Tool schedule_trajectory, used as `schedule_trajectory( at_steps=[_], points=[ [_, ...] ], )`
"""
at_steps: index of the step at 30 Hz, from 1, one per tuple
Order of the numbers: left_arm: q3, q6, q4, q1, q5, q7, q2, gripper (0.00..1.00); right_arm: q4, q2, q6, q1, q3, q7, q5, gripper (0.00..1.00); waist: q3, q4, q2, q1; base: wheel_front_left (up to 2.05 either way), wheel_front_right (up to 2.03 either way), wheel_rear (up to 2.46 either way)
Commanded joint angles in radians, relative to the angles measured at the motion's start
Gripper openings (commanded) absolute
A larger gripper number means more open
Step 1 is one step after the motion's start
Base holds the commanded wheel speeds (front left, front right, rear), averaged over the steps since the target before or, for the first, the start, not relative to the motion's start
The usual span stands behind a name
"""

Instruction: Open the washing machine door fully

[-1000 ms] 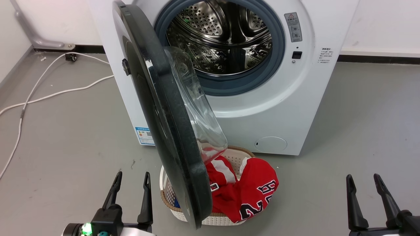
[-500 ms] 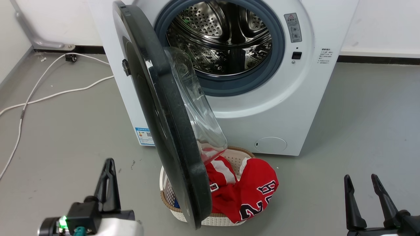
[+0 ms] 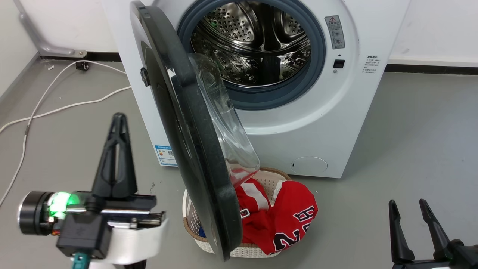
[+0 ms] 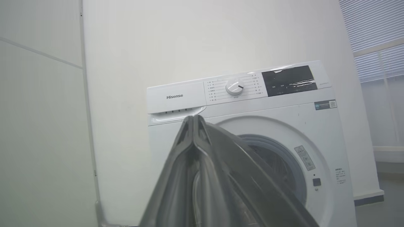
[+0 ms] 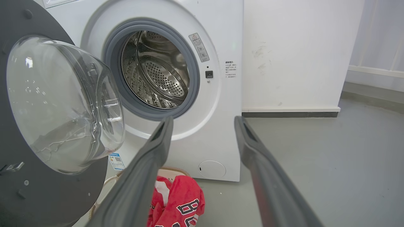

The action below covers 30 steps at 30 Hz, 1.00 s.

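The washing machine door (image 3: 194,149) stands about half open, hinged at 9 o'clock of the drum mouth, its lower rim over a laundry basket (image 3: 190,220) holding a red jersey (image 3: 287,220). The left claw (image 3: 118,119), at 8 o'clock, is clenched on nothing, probably to make one slim tip for pushing the door wider. The right claw (image 3: 407,203) rests released at 4 o'clock, clear of the swing. The washing machine (image 4: 174,108) reads "Hisense"; its warning sticker (image 3: 334,31) is too small to read
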Motion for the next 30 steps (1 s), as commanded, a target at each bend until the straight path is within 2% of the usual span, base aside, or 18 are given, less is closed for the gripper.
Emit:
schedule_trajectory(
  at_steps=[1, 10, 30],
  points=[
    [-0.016, -0.007, -0.011, -0.013, 0.013, -0.002, 0.005, 0.0, 0.004, 0.004, 0.0, -0.006, 0.002, -0.002, 0.006, 1.0, 0.0, -0.001, -0.0001, 0.0, 0.0, 0.0, 0.0],
    [-0.199, -0.025, -0.073, -0.038, 0.054, -0.002, 0.005, 0.0, 0.017, 0.004, 0.0, -0.004, 0.011, -0.002, 0.013, 1.0, 0.001, -0.004, -0.0001, 0.0, 0.0, 0.0, 0.0],
    [-0.533, -0.06, 0.015, -0.06, 0.051, -0.002, -0.003, 0.0, 0.037, 0.004, 0.0, -0.018, 0.016, -0.002, 0.028, 1.0, 0.012, 0.007, -0.0001, 0.0, 0.0, 0.0, 0.0]
  ],
)
